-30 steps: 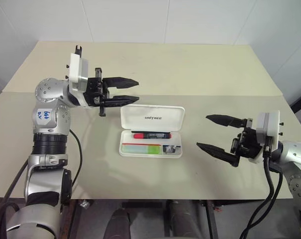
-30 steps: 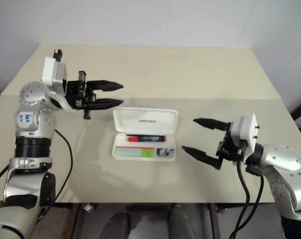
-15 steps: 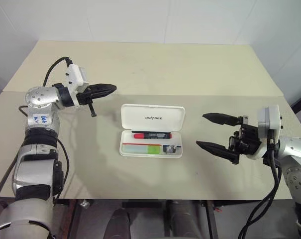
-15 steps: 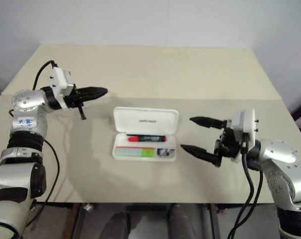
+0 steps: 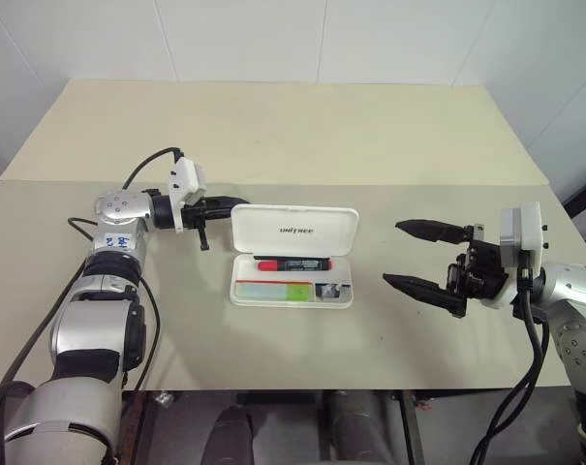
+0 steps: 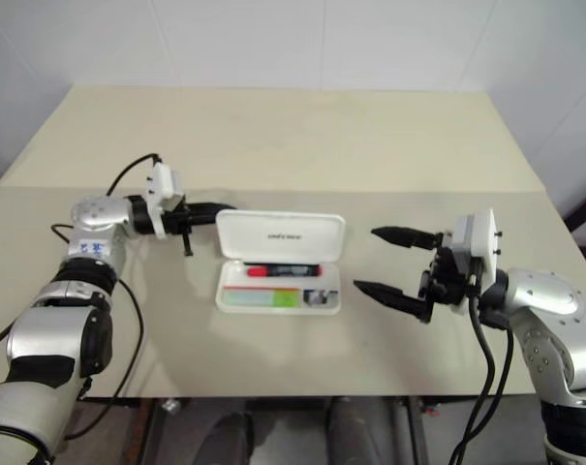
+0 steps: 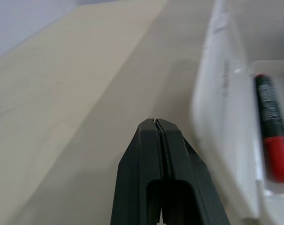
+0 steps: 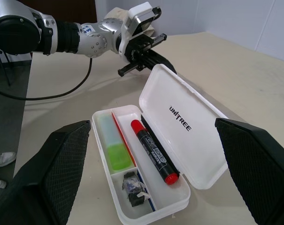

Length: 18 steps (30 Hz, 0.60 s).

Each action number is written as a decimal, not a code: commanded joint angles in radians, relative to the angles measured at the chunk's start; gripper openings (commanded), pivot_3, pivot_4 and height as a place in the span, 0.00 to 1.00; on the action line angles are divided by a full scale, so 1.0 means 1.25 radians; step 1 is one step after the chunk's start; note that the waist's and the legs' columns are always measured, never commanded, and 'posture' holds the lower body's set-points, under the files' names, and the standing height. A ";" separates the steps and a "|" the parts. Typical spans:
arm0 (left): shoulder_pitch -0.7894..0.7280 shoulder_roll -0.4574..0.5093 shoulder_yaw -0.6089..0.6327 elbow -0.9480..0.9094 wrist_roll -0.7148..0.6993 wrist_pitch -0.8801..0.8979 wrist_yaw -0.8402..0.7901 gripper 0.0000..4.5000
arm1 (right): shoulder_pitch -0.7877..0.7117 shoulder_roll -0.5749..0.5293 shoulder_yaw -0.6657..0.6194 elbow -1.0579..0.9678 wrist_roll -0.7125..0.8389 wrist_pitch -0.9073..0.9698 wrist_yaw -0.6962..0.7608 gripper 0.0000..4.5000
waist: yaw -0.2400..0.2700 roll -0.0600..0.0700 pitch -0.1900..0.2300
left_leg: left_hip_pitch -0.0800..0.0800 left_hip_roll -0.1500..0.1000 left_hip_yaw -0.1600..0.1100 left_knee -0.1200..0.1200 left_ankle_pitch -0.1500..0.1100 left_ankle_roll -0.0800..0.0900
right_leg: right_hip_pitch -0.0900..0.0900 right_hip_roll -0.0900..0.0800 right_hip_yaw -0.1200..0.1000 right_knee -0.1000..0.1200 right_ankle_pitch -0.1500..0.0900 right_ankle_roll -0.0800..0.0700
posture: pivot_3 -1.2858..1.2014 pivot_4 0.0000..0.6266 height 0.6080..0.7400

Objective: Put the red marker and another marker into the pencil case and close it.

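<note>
Both markers are in; closing is the step in hand. The clenched left hand [image 5: 236, 205] sits just behind the lid of the open pencil case [image 5: 294, 230], where the red marker [image 5: 294, 263] and green highlighter [image 5: 297, 290] lie. Beyond the case, the right hand [image 5: 413, 256] waits spread and empty. Next, push the lid forward and down.

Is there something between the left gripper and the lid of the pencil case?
Nothing visible. The shut left gripper is just beside the left edge of the raised lid, with only bare table near it.

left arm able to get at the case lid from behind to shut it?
Probably yes. The left gripper, fingers shut, sits just behind the left end of the pencil case lid, which stands raised and open. Nothing lies between them on the table.
</note>
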 commanded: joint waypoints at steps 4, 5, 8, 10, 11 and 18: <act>-0.034 0.012 0.008 -0.084 -0.068 0.089 -0.181 0.01 | 0.002 -0.017 -0.028 -0.018 0.010 -0.008 0.013 1.00 | 0.001 0.000 0.000 | 0.000 0.000 0.000 0.000 0.000 0.000 | 0.000 0.000 0.000 0.000 -0.001 -0.001 | 0.52 0.24 1.00; -0.029 0.015 -0.001 -0.105 -0.078 0.102 -0.191 0.01 | 0.003 -0.018 -0.029 -0.019 0.011 -0.008 0.013 1.00 | 0.001 0.000 0.000 | 0.000 0.000 0.000 0.000 0.000 0.000 | 0.000 0.000 0.000 0.000 -0.001 -0.001 | 0.52 0.24 1.00; -0.008 0.024 -0.037 -0.187 -0.119 0.147 -0.197 0.01 | 0.004 -0.019 -0.031 -0.018 0.012 -0.010 0.016 1.00 | 0.001 0.000 0.000 | 0.000 0.000 0.000 0.000 0.000 0.000 | 0.000 0.000 0.000 0.000 0.000 0.000 | 0.52 0.24 1.00; 0.010 0.031 -0.069 -0.244 -0.147 0.171 -0.197 0.01 | 0.003 -0.018 -0.030 -0.014 0.011 -0.012 0.019 1.00 | 0.001 0.000 0.000 | 0.000 0.000 0.000 0.000 0.000 0.000 | 0.000 0.000 0.000 0.000 0.000 0.000 | 0.52 0.24 1.00; 0.025 0.037 -0.092 -0.278 -0.163 0.183 -0.197 0.01 | 0.001 -0.017 -0.028 -0.011 0.010 -0.013 0.021 1.00 | 0.000 0.000 0.000 | 0.000 0.000 0.000 0.000 0.000 0.000 | 0.000 0.000 0.000 0.000 0.000 0.000 | 0.52 0.24 1.00; 0.078 0.056 -0.186 -0.418 -0.225 0.212 -0.197 0.01 | -0.019 -0.010 -0.011 0.003 0.001 -0.019 0.026 1.00 | 0.000 0.000 0.000 | 0.000 0.000 0.000 0.001 0.000 0.000 | 0.000 0.000 0.000 0.000 -0.002 -0.003 | 0.52 0.24 1.00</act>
